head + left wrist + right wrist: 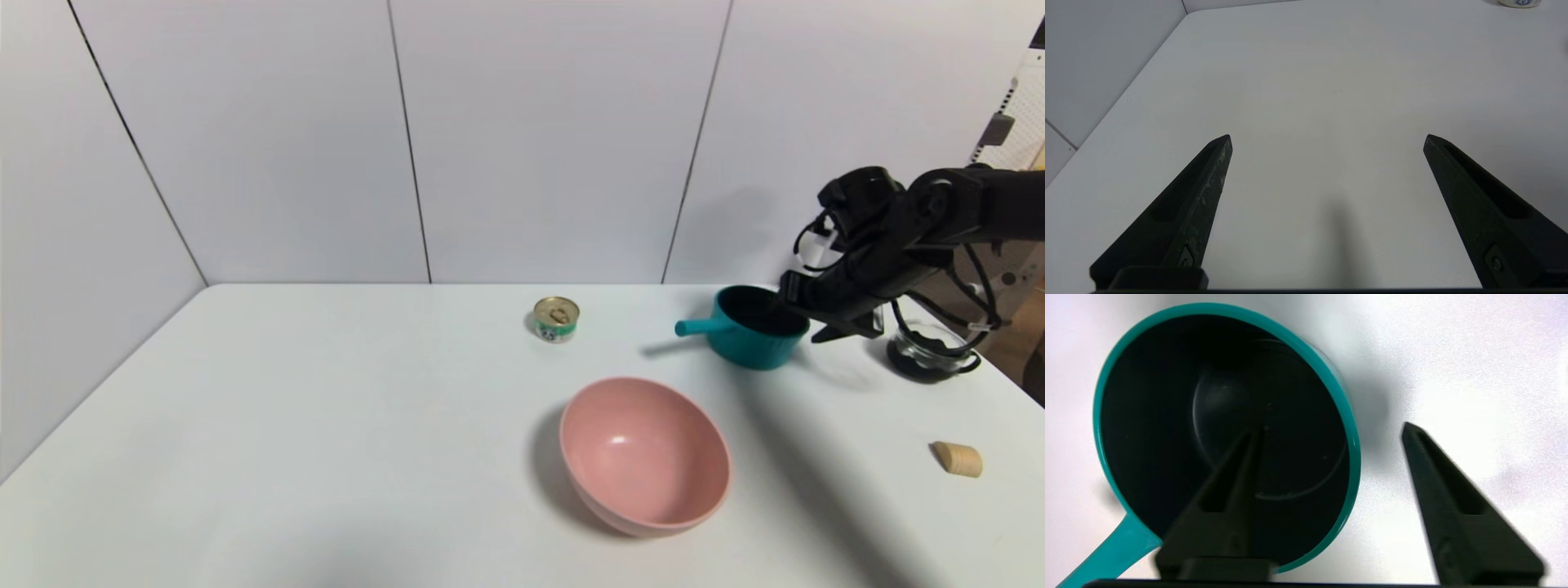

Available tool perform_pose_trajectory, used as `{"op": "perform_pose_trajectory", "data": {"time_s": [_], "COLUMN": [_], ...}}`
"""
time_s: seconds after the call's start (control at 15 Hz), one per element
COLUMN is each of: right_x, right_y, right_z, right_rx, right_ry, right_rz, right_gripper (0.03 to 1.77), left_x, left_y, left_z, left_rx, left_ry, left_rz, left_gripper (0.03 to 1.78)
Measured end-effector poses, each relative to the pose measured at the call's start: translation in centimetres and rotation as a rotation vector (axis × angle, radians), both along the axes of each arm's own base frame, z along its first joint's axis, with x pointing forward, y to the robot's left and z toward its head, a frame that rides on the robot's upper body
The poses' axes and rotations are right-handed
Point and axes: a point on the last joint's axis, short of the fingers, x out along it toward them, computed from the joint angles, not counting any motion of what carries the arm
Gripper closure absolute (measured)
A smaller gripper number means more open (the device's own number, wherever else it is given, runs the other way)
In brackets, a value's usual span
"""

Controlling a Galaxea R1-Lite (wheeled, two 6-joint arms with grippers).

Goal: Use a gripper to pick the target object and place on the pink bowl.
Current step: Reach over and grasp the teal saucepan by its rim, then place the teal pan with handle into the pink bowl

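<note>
Right wrist view alone—right gripper [1331, 428] straddles saucepan [1224, 433] rim.

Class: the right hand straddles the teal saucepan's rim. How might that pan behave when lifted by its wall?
The teal saucepan looks rigid, so it likely won't flex. Its handle juts to one side, away from the right hand, so it may tilt that way. It appears empty in the wrist view, so probably light.
</note>
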Motion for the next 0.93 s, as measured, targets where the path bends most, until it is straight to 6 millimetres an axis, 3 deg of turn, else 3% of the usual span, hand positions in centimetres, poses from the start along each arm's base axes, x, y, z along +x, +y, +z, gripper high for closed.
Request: {"op": "perform_pose_trajectory", "data": {"time_s": [0.2,0.27,0.33,0.93], "right_x": [0.02,0.01,0.02,-0.59], "right_y": [0.06,0.09,0.14,-0.65], "right_z": [-0.16,-0.18,-0.18,0.68], "right_rx": [0.0,-0.001,0.0,-0.014], "right_ry": [0.005,0.007,0.005,-0.009], "right_rz": [0.001,0.002,0.004,-0.002], "right_gripper": [1.03,1.41,1.68,1.7], "left_x": [0.0,0.0,0.0,0.0], "left_y": [0.0,0.0,0.0,0.0], "left_z": [0.0,0.0,0.0,0.0], "left_rx": [0.0,0.0,0.0,0.0], "left_ry": [0.0,0.0,0.0,0.0], "left_rz": [0.0,0.0,0.0,0.0], "left_gripper": [0.12,0.12,0.12,0.12]}}
